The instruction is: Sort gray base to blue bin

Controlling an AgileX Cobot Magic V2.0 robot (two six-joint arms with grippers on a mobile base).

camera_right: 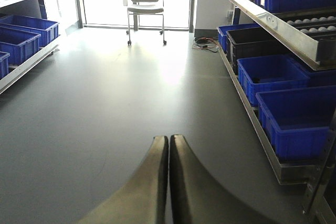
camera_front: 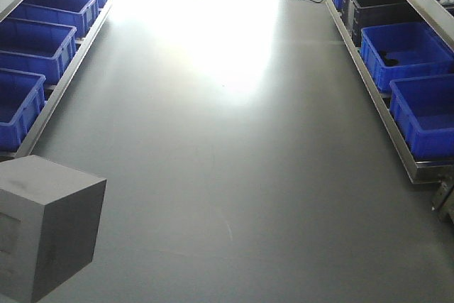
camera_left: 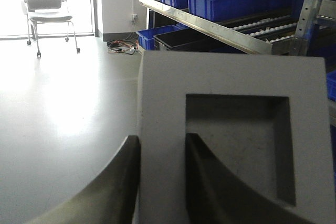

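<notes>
Jaws of left gripper [camera_left: 161, 144] pinched on the recess wall of the matte gray base [camera_left: 231, 80]; right gripper [camera_right: 168, 140] jaws together, empty.

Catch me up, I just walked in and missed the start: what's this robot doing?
The left gripper is shut on the gray base, with one finger in its square recess and the other against an outer side, holding it up above the aisle floor. The right gripper is shut and holds nothing. The blue bins stand along both sides, and the base is not in any of them yet.
</notes>
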